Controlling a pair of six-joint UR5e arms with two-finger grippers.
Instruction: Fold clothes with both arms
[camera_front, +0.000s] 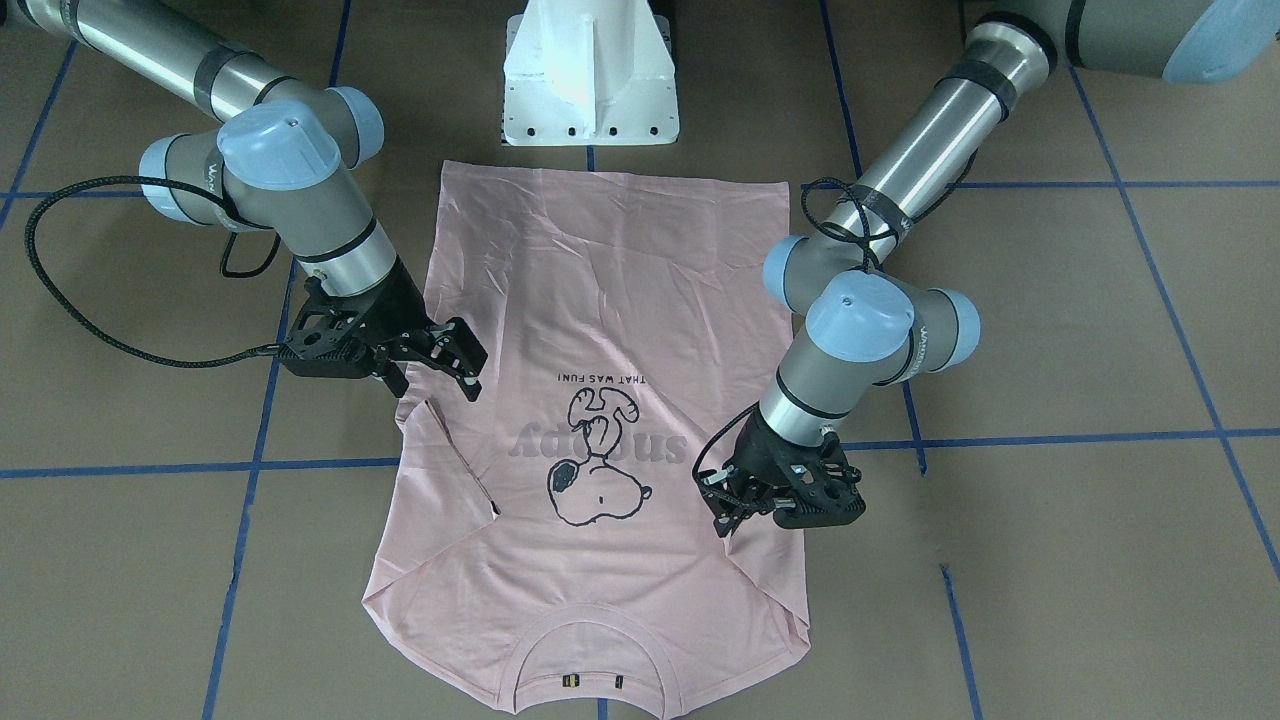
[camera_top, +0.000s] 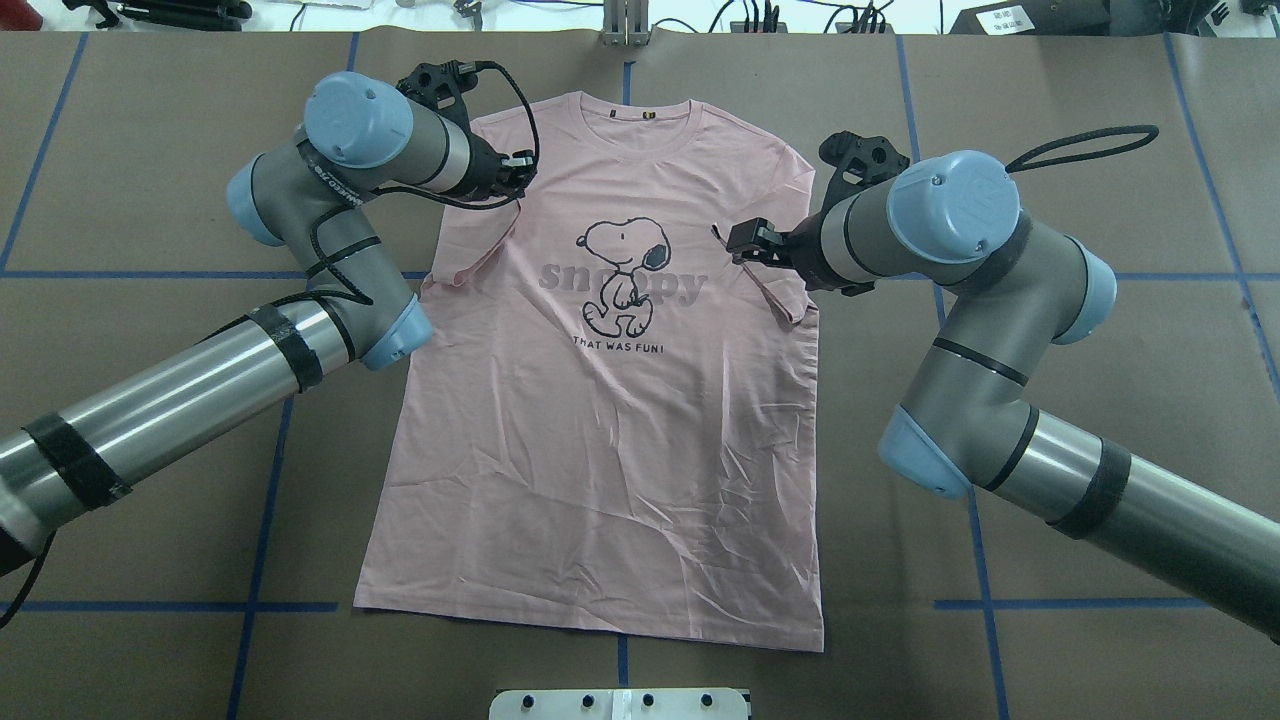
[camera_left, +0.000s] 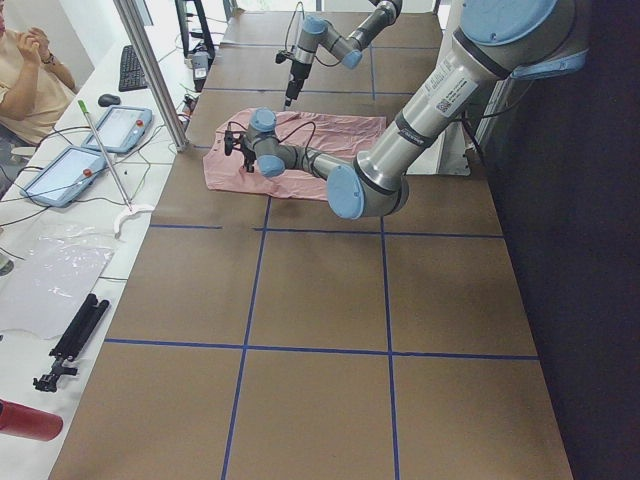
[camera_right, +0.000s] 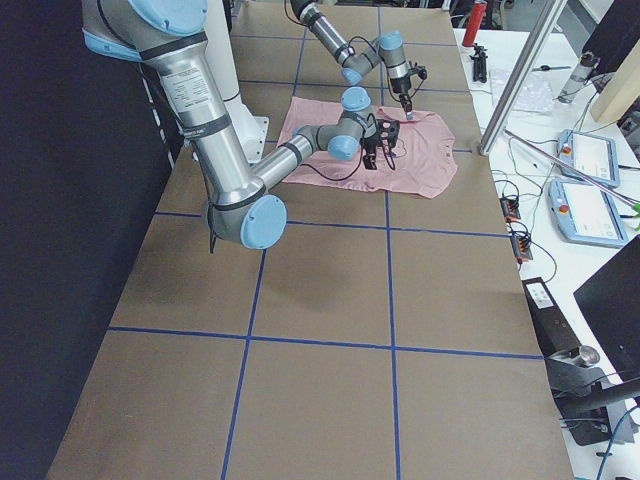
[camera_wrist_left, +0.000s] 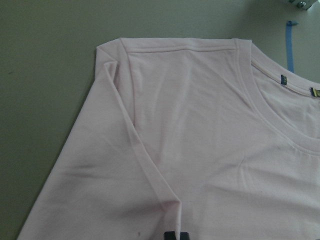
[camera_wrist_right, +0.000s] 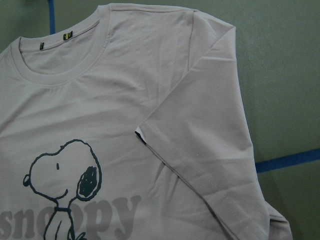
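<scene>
The pale pink T-shirt lies flat and print-up on the brown table, collar toward the far edge in the overhead view. Both sleeves are folded inward onto the chest. My left gripper is low over the sleeve fold by the shoulder. In the left wrist view its tips are pinched together on the puckered pink fabric. My right gripper hovers open over the other folded sleeve, beside the dog print, holding nothing.
The white pedestal base stands just past the shirt's hem. Blue tape lines grid the table. In the exterior left view an operator, tablets and a metal post sit along the far table edge.
</scene>
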